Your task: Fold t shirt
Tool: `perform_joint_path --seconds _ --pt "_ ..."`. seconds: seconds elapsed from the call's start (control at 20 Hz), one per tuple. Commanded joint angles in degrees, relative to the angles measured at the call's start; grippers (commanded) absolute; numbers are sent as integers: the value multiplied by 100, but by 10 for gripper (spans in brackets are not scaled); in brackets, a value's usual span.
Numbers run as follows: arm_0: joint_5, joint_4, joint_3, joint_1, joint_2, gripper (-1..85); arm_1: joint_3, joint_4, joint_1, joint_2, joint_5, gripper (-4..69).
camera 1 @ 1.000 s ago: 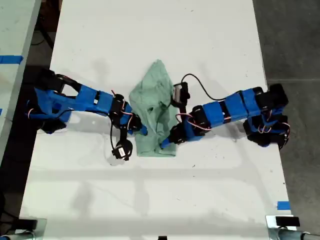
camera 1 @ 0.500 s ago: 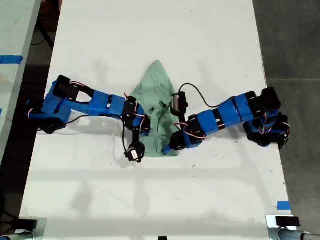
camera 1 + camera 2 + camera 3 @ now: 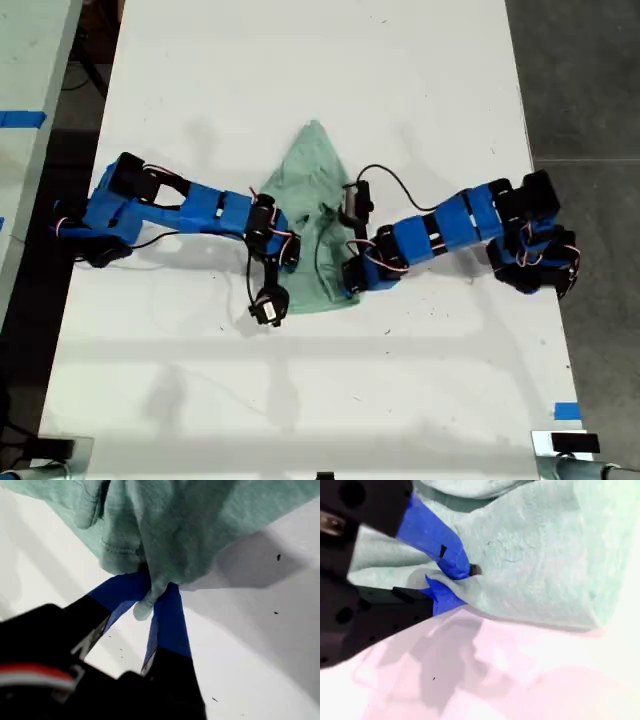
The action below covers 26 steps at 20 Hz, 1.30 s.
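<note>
1. My first gripper (image 3: pixel 152 592) is clenched on a bunched bit of the shirt (image 3: pixel 175 525). A small nub of cloth pokes out between the two blue jaws, and the fabric hangs off them just clear of the table (image 3: pixel 280 645), throwing a shadow on it
2. My second gripper (image 3: pixel 460 586) looks clamped on an edge of the shirt, one jaw on top of the cloth and the other at its underside, with a thin fold between
3. In the exterior view the shirt lies at the centre of the frame. It is wide at its lower edge, where both arms meet it, and narrows to a point toward the top
4. I judge the shirt light, soft and limp. It will sag and crease wherever it is unsupported and will not hold a fold line by itself
5. Thin cloth can slip from a shallow pinch, so I would grip deep, on hems or corners, at two well-spaced points, and keep the edge between them taut
</note>
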Motion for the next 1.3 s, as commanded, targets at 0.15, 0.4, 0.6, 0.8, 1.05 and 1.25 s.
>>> perform_joint_path --seconds 0.15,0.4,0.6,0.8,1.05,1.25 --pt "70 738 -1037 255 1485 -1 -2057 1512 132 756 -510 12" --pt "624 1143 -712 -650 2997 -1 -1881 1336 1116 2057 -1187 12" --pt "940 1283 -246 -1415 3023 -1 -949 167 1995 2479 -1890 15" --pt "1151 1283 492 -2065 3067 -1 176 -1547 2795 2619 -2391 15" --pt "1793 1160 1099 -3041 3059 -1 1107 -3226 3709 2241 -2689 16" --pt "2452 993 1081 -3560 2918 259 1898 -4474 4131 2188 -2549 77"
